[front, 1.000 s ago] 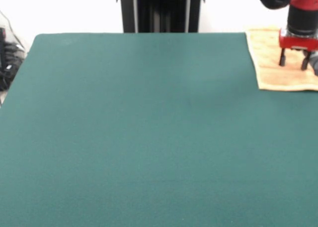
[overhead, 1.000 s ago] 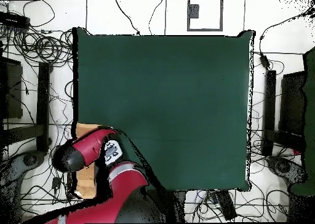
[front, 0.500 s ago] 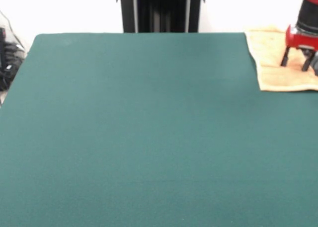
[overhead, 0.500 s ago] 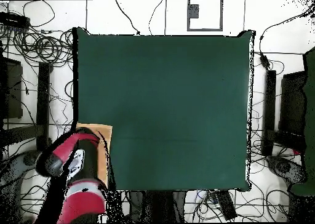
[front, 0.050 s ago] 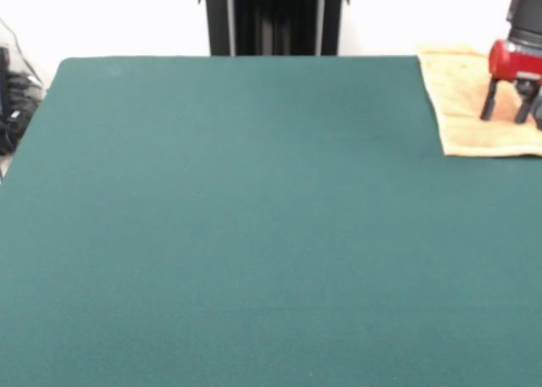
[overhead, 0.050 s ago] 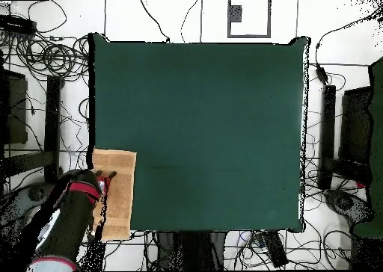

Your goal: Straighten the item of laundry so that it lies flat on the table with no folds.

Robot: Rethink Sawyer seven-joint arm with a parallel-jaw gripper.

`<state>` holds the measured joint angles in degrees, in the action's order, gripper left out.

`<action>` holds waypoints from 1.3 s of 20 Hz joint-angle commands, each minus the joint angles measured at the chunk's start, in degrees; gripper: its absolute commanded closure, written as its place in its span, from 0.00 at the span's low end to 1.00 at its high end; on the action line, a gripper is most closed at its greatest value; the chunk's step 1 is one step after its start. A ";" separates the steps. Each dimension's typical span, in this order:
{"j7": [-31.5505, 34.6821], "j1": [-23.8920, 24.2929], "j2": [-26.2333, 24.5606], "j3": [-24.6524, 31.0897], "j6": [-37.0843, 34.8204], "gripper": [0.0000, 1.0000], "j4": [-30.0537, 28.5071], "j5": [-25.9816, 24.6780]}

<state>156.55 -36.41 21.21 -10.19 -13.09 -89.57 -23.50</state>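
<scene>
We see the towel (front, 0.050 s ago: 470, 103) lying at one corner of the green table (front, 0.050 s ago: 254, 234), and it looks like it is partly hanging over the edge there. Our gripper (front, 0.050 s ago: 506, 114) is just above the towel with its two fingers (front, 0.050 s ago: 489, 107) apart and nothing held between them. We think the towel already looks mostly flat, so the next move may be to pinch an edge and pull it further onto the table.
</scene>
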 commanded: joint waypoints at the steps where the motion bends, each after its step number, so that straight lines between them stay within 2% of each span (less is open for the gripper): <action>1: 8.42 4.99 -18.10 -11.81 16.34 0.00 9.25 -0.54; 8: 6.65 2.19 -17.90 -14.27 12.35 0.00 10.26 2.53; 12: 8.29 -1.38 -22.71 -19.35 13.74 0.00 13.12 6.99; 14: 8.70 -1.86 -24.41 -20.58 16.91 0.00 12.80 9.70; 19: 4.74 1.02 -23.15 -18.52 22.27 0.00 9.70 10.12; 24: 2.83 2.49 -22.09 -16.93 22.27 0.00 9.00 9.86; 26: 1.76 6.19 -19.86 -12.04 21.85 0.00 8.00 6.84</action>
<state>156.58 -37.14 7.49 -27.74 12.98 -80.73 -16.75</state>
